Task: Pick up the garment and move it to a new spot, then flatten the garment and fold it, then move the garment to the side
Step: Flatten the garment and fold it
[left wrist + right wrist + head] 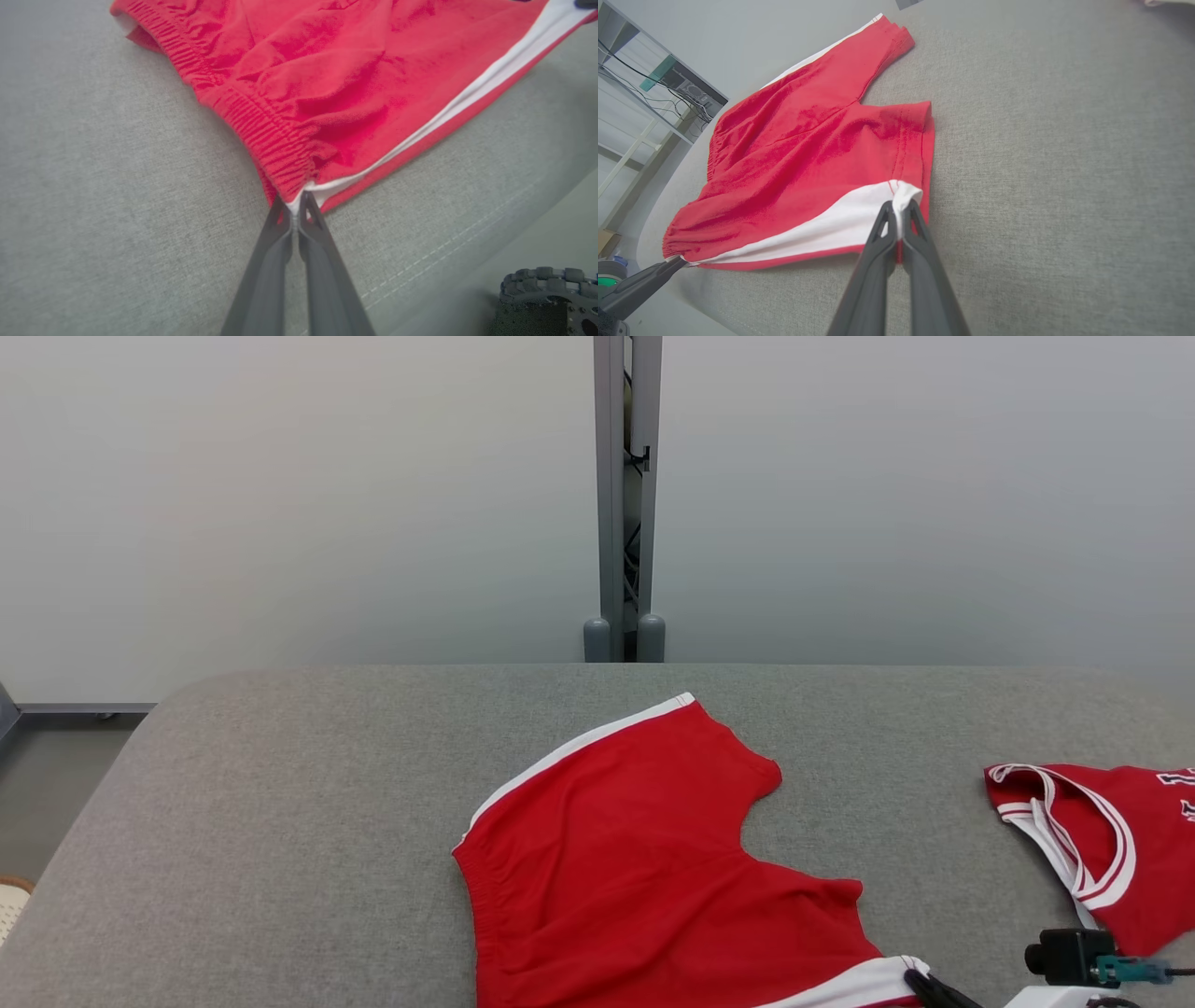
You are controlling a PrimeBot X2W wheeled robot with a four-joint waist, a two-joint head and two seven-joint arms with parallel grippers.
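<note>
The shorts (635, 859) lie spread flat on the grey cloth-covered desk (280, 803), at the middle of its front edge. The waistband (275, 140) points toward the desk's left end, and the two legs toward its right end. A white stripe (822, 228) runs along the side of the shorts nearest the front edge. A red jersey (1120, 840) lies well apart at the right edge.

The left fingers (295, 205) are pressed together on the near waistband corner, where the elastic meets the stripe. The right fingers (899, 210) are pinched on the other end of that stripe, at the corner of the near leg's hem (920, 154). So the near side of the shorts is held at both ends.

The shorts look light, thin and limp. They have no stiffness of their own, so they should sag in the middle once lifted between two points. The gathered elastic is thicker and gives a surer bite than the single layer at the hem, where smooth knit could slide out of such narrow tips. The corners held now seem the right places for a lengthwise fold. The stripe needs to stay taut between the two grips while the near side is carried over to the far side. If it goes slack, the cloth will likely wrinkle or double under itself.
</note>
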